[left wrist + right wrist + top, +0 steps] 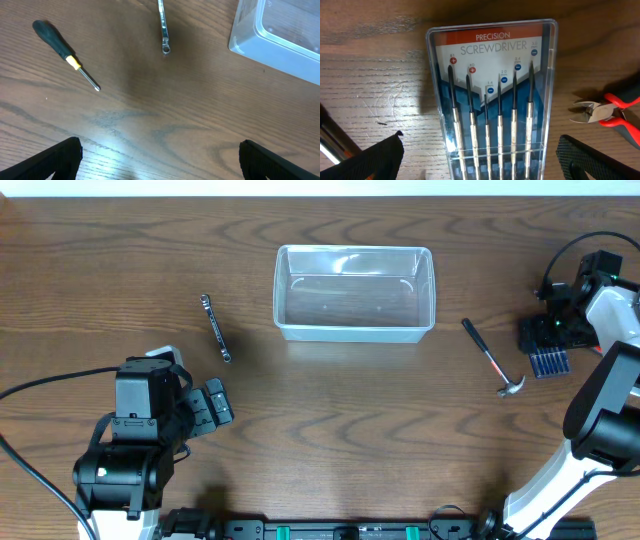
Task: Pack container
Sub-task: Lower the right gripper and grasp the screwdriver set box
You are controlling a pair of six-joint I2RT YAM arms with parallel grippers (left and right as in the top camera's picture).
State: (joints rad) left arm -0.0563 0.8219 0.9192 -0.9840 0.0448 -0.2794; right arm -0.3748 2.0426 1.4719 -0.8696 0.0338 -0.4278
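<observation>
Black fingertips [55,157] of the left gripper [160,162] stood spread wide over the near part of the wooden table [350,430], pinching nothing, with only bare wood between them. Just beyond lay a dark-handled screwdriver [65,52] with a yellow collar and a slim wrench [163,27], well apart from each other. On the other side the right gripper [480,160] was likewise fully spread. Its jaws stood to either side of the lower end of a clear case [492,100] of precision screwdrivers (six slim drivers side by side, as far as I could count), with no sign of a pinch. Red-handled cutters [607,111] lay just beside that case, and a hammer [492,358] lay farther in toward the table's middle.

Farthest off, at the middle of the table's far side, sat the container [355,292], upright and lidless, with nothing inside it that showed. Being thin clear plastic, it probably weighed little and would slide easily on the wood if nudged. Its smooth walls looked slippery and likely to flex under a squeeze. The thick rim seemed the best place to take hold, with one finger inside and one outside a long wall. Tools dropped in from height could scuff or crack it.
</observation>
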